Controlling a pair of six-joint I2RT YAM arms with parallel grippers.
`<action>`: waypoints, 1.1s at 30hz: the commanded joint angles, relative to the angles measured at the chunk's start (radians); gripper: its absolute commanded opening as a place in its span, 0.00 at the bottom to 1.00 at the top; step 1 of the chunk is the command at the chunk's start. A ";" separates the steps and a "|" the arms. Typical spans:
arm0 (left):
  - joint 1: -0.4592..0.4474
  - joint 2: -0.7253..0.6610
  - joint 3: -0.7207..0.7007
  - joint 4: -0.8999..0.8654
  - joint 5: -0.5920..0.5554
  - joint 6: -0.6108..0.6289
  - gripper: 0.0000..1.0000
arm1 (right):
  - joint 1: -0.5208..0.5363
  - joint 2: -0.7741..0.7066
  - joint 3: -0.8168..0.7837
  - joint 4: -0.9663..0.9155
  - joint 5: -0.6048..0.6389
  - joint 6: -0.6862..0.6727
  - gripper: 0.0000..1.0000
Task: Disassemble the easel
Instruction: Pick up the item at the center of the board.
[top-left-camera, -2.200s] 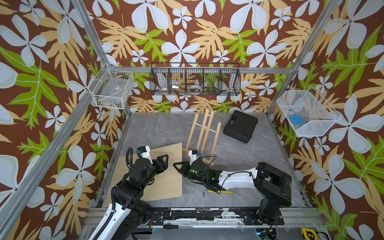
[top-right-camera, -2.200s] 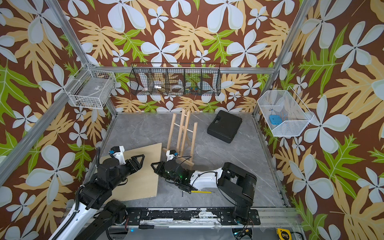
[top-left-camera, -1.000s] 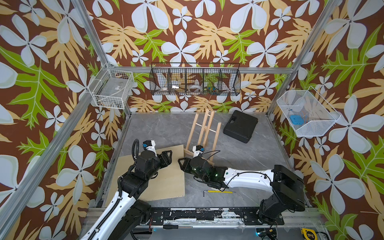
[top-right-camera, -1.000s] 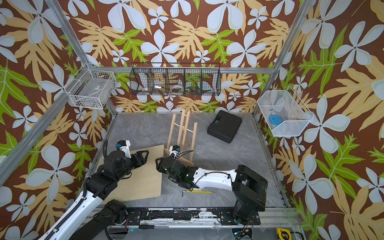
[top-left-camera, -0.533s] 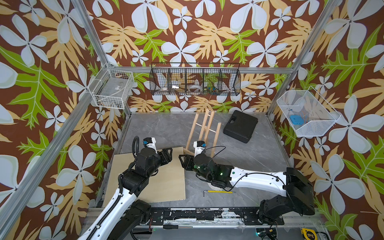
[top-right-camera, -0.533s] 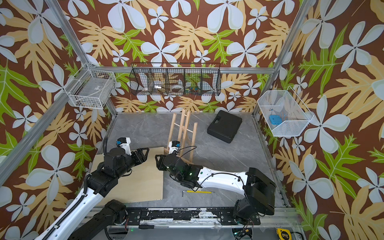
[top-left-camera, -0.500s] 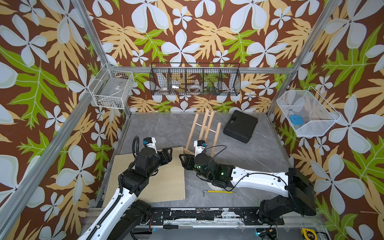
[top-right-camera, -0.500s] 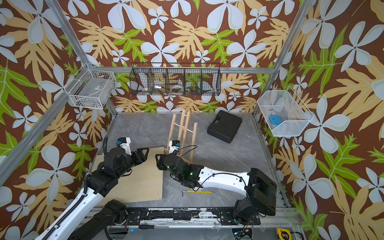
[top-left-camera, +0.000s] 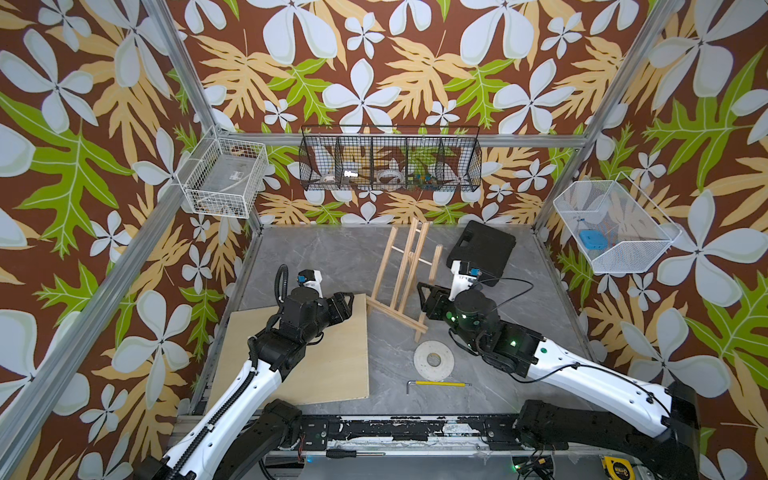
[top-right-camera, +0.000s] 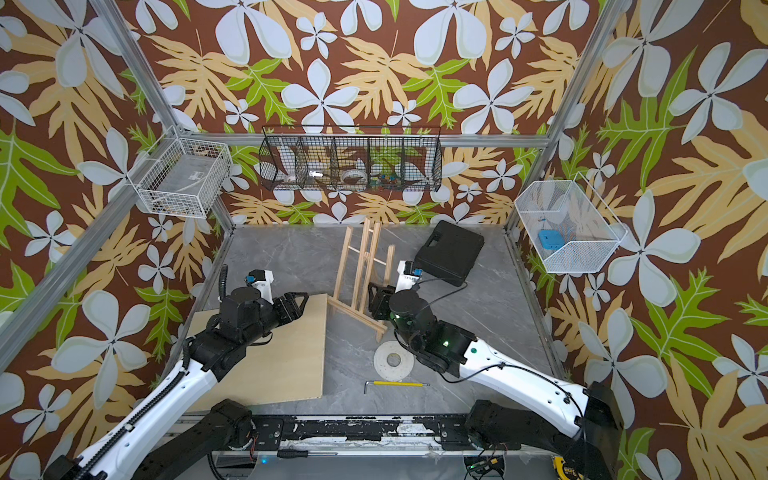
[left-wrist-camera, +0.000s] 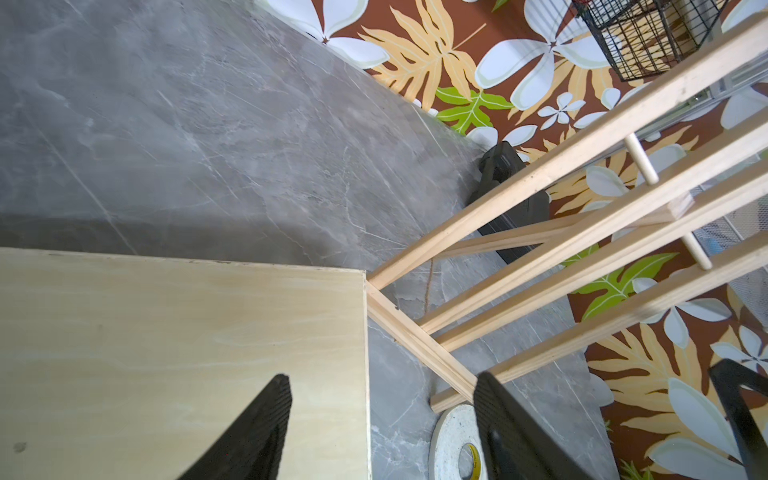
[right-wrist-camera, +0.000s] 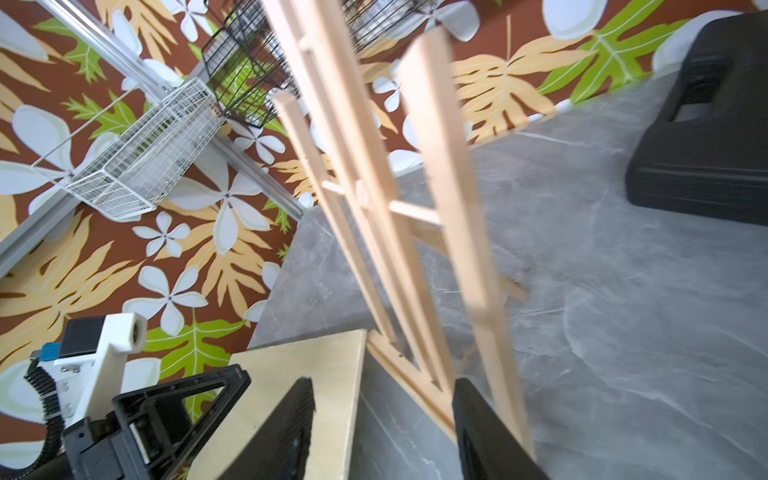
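Easel upright; left gripper at its 9 o'clock, right gripper at 3, both spread apart, empty; flanking, probably to brace and pull.

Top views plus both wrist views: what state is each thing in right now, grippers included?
easel: standing upright, assembled.
plywood board: lying flat on the table, one corner at the easel's ledge.
black case: closed, lying flat.
tape roll: lying flat.
hex key: lying flat.
left gripper: open, empty, over the board's edge.
right gripper: open, empty, by the easel's right leg.
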 joint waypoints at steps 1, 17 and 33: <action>0.003 0.032 -0.002 0.092 0.064 -0.001 0.72 | -0.072 -0.033 -0.032 -0.002 -0.042 -0.063 0.58; 0.004 0.114 0.012 0.129 0.096 -0.005 0.72 | -0.284 0.200 0.105 0.082 -0.312 -0.322 0.53; 0.004 0.217 0.021 0.213 0.113 -0.004 0.72 | -0.299 0.219 0.093 0.117 -0.104 -0.415 0.19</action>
